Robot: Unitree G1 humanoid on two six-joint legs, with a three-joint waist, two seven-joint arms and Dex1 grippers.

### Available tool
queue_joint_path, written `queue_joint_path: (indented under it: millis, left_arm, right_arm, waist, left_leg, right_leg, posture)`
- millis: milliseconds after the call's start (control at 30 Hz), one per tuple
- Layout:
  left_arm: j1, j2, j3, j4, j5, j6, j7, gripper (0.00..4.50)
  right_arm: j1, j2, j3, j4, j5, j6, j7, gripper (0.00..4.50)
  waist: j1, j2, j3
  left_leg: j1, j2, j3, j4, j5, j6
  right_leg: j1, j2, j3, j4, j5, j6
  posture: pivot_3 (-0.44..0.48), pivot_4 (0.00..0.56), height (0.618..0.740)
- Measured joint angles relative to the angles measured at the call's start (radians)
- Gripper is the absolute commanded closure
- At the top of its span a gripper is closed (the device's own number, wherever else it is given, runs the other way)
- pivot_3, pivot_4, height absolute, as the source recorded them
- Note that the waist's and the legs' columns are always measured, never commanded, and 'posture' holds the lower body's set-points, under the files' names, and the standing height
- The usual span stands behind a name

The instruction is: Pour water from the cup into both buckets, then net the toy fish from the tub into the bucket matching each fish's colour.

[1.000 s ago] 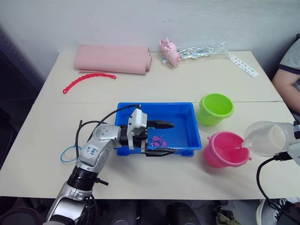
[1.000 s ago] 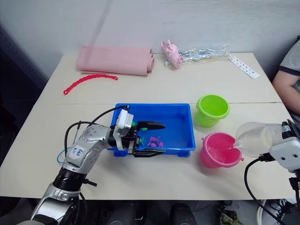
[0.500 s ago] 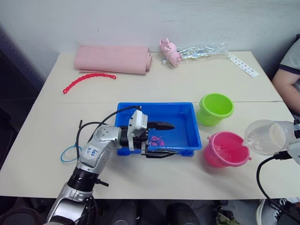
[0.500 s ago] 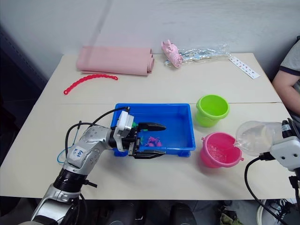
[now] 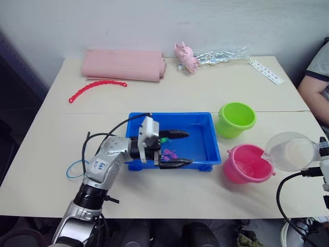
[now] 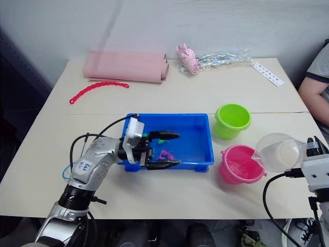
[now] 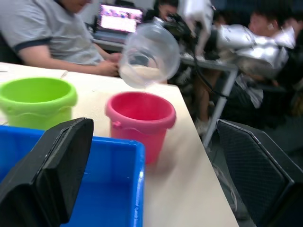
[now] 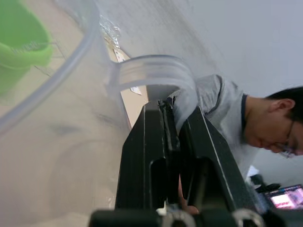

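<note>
Left eye view: the left tool (image 5: pixel 175 149) hangs with fingers spread wide over the near part of the blue tub (image 5: pixel 198 121), gripping nothing — pink and green toy fish (image 5: pixel 168 153) lie between them. Right of the tub stand the green bucket (image 5: pixel 237 119) and pink bucket (image 5: pixel 248 163). Rightmost, the right tool (image 8: pixel 173 142) is clamped on the handle of the cup (image 5: pixel 291 152), tilted — lip just over the pink bucket's rim.

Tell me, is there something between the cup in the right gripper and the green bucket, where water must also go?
Nothing visible blocks the way. The cup, held by its handle in the right gripper, hangs tilted at the pink bucket's rim. The green bucket stands apart, just behind the pink one, open-topped, with bare table around it.
</note>
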Motion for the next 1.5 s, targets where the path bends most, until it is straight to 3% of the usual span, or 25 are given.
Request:
queue_joint_path:
  millis: [200,333,467,733,1167,1500]
  left_arm:
    - [-0.001,0.056,0.047,-0.026,-0.014,0.015,-0.007,0.00]
    - [-0.018,0.078,0.084,-0.026,-0.048,0.060,0.006,0.00]
    - [-0.063,0.100,0.134,-0.021,-0.092,0.151,0.044,0.00]
    - [-0.099,0.108,0.133,0.052,-0.040,0.070,0.039,0.00]
    - [-0.104,0.082,0.104,0.057,0.020,-0.007,0.050,0.00]
    - [-0.066,0.091,0.100,0.052,0.053,-0.045,0.060,0.00]
  right_arm:
    - [-0.089,-0.004,-0.018,0.002,0.120,0.113,-0.003,4.46]
    - [-0.163,-0.068,-0.015,0.015,0.145,0.173,0.000,4.46]
    - [-0.309,-0.142,0.014,0.086,0.145,0.212,0.003,4.46]
    - [-0.603,-0.194,0.161,0.299,0.146,0.364,-0.011,4.46]
    - [-0.779,-0.329,0.387,0.712,-0.074,0.098,-0.016,4.46]
    - [-0.856,-0.338,0.467,0.798,-0.189,0.009,-0.075,4.46]
  waist:
    - [-0.002,0.000,0.000]
    - [-0.002,0.000,0.000]
    - [-0.002,0.000,0.000]
    - [-0.001,0.000,0.000]
    - [-0.009,0.000,0.000]
    - [-0.024,0.000,0.000]
  left_leg:
    - [0.000,0.000,0.000,0.000,0.000,0.000]
    - [0.000,0.000,0.000,0.000,0.000,0.000]
    - [0.000,0.000,0.000,0.001,0.001,0.001]
    - [-0.002,0.000,0.000,0.000,0.001,0.001]
    - [-0.003,0.000,0.000,0.000,0.001,0.002]
    - [-0.003,0.000,0.000,0.000,0.001,0.002]
  right_leg:
    - [0.000,0.000,0.000,0.000,0.000,0.000]
    - [0.000,0.000,0.000,0.000,0.000,0.000]
    - [0.000,0.000,0.000,0.000,0.000,0.000]
    - [-0.001,0.000,-0.001,0.004,0.000,0.000]
    - [-0.001,0.000,-0.003,0.003,0.000,0.000]
    - [-0.001,0.000,-0.003,0.003,0.000,0.000]
  posture:
    - [0.000,0.150,0.740]
    - [0.000,0.150,0.740]
    - [0.000,0.150,0.740]
    - [0.000,0.150,0.740]
    - [0.000,0.150,0.740]
    - [0.000,0.150,0.740]
